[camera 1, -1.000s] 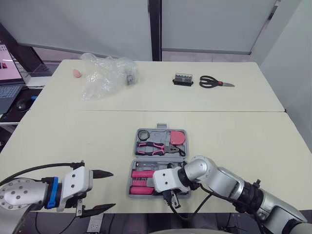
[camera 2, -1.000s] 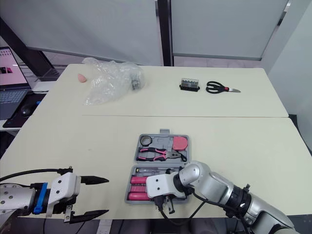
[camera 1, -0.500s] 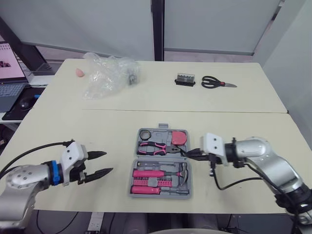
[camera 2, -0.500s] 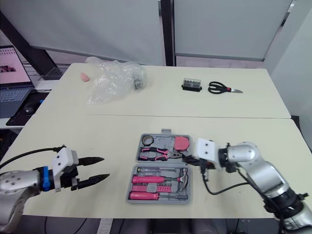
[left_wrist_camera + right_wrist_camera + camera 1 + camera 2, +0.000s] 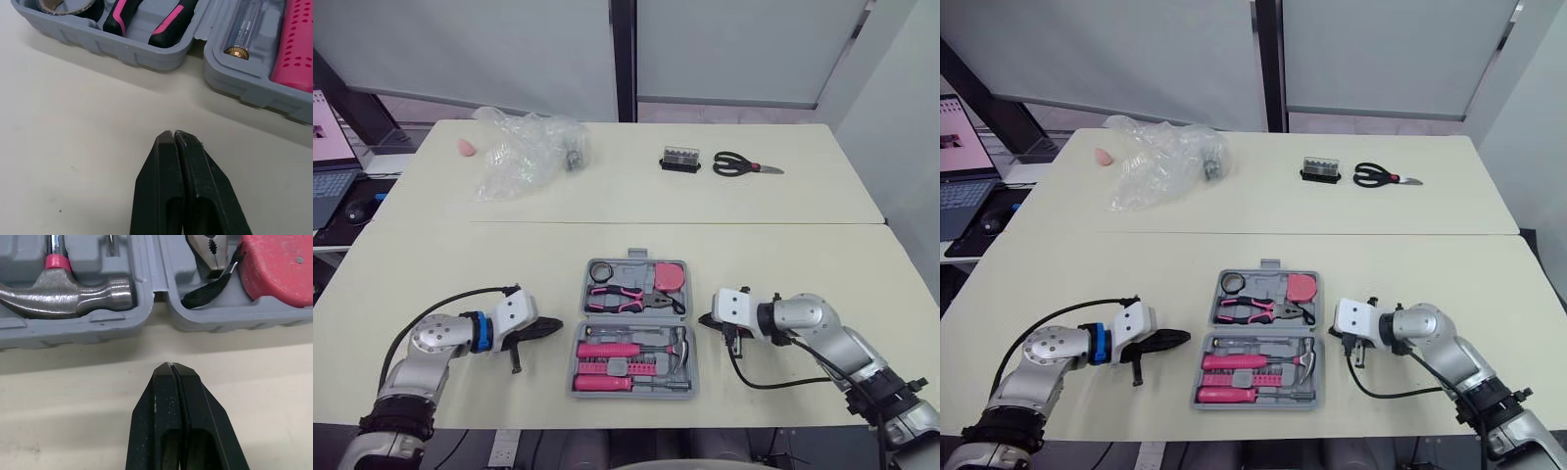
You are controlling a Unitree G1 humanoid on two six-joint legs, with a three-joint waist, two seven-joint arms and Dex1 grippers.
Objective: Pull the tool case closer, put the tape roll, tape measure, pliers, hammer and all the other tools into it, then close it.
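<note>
The grey tool case [image 5: 576, 372] lies open at the table's front middle. Its far half holds a tape roll [image 5: 601, 269], pink-handled pliers [image 5: 626, 296] and a red tape measure [image 5: 669, 276]. Its near half holds a hammer [image 5: 677, 345] and a pink-handled screwdriver [image 5: 605, 351]. My left gripper [image 5: 553, 324] is shut and empty, low over the table just left of the case. My right gripper [image 5: 703, 320] is shut and empty just right of the case. The right wrist view has the shut gripper [image 5: 171, 366] facing the hammer head [image 5: 73, 290] and tape measure [image 5: 279, 264].
On the far table lie a crumpled plastic bag [image 5: 524, 149], a small pink object [image 5: 468, 147], a black bit holder [image 5: 682, 159] and scissors [image 5: 744, 165]. A laptop [image 5: 328, 181] sits off the left edge. A seam [image 5: 754, 224] runs between the two tables.
My left gripper shut and moved right, up to the case's left side. My right arm swung from over the case's near half to its right side, staying shut.
</note>
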